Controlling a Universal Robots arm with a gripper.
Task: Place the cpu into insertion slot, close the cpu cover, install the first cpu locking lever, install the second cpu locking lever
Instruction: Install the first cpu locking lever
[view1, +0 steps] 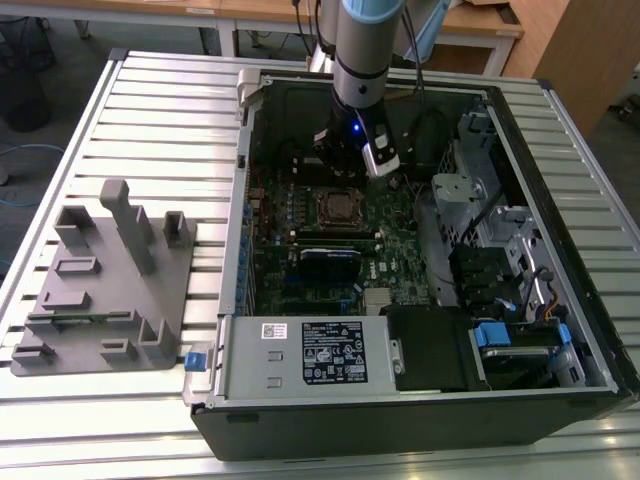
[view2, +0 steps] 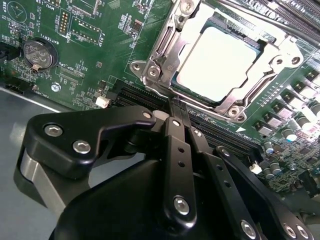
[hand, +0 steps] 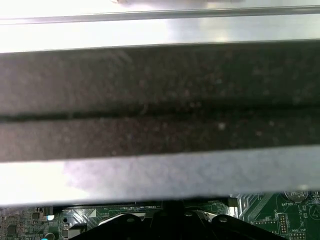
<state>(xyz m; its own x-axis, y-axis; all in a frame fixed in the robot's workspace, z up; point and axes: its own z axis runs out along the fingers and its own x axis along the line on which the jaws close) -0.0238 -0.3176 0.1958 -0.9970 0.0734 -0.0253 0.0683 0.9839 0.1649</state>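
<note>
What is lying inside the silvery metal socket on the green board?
Inside the silvery square insertion slot lies the flat pale silver-beige cpu. The thin metal cpu cover frames its edges. The contacts beneath the cpu are covered.

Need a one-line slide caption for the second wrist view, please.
Gripper shut at the edge of the insertion slot, cpu seated beneath the closed cpu cover.

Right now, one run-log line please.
gripper: shut, empty, beside socket edge | cpu: seated in insertion slot | cpu cover: down over it
</note>
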